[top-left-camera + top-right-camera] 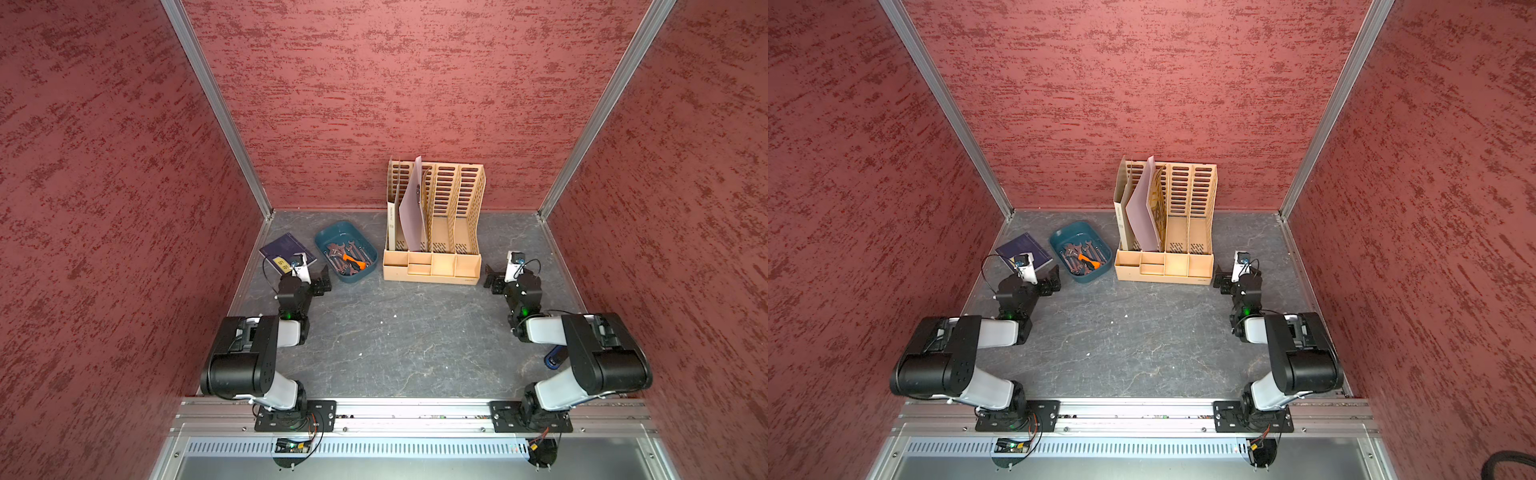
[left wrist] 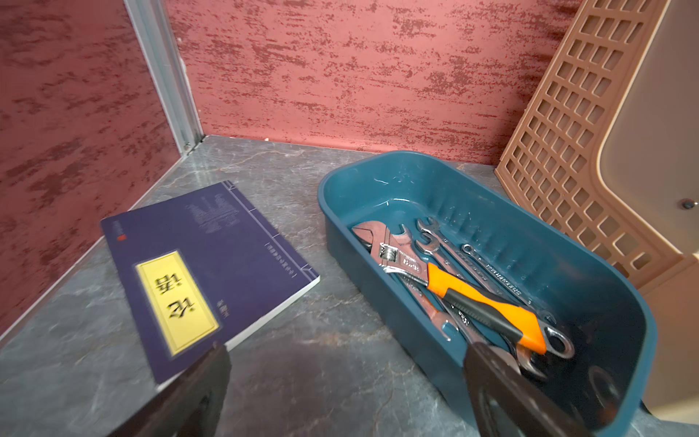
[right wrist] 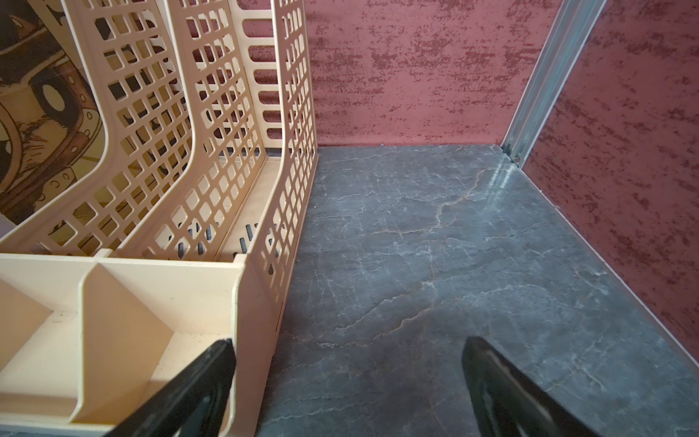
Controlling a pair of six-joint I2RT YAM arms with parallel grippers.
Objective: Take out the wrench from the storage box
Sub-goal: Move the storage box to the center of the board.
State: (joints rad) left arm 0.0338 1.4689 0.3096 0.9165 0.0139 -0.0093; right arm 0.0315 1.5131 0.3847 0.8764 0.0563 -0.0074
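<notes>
Not started: wrenches (image 2: 484, 302) all lie in box (image 2: 359, 272); left tool (image 2: 344, 352) wide, empty, just beside it; right tool (image 3: 348, 344) wide, empty, well apart.

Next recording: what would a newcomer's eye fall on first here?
The orange-handled wrench stands out, lying among steel wrenches in the teal storage box. Beside it rises the tall beige file organiser, near the back wall; a purple book lies on the box's other side.

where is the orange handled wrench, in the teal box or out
In. The orange-handled wrench lies inside the storage box, atop the other wrenches.
</notes>
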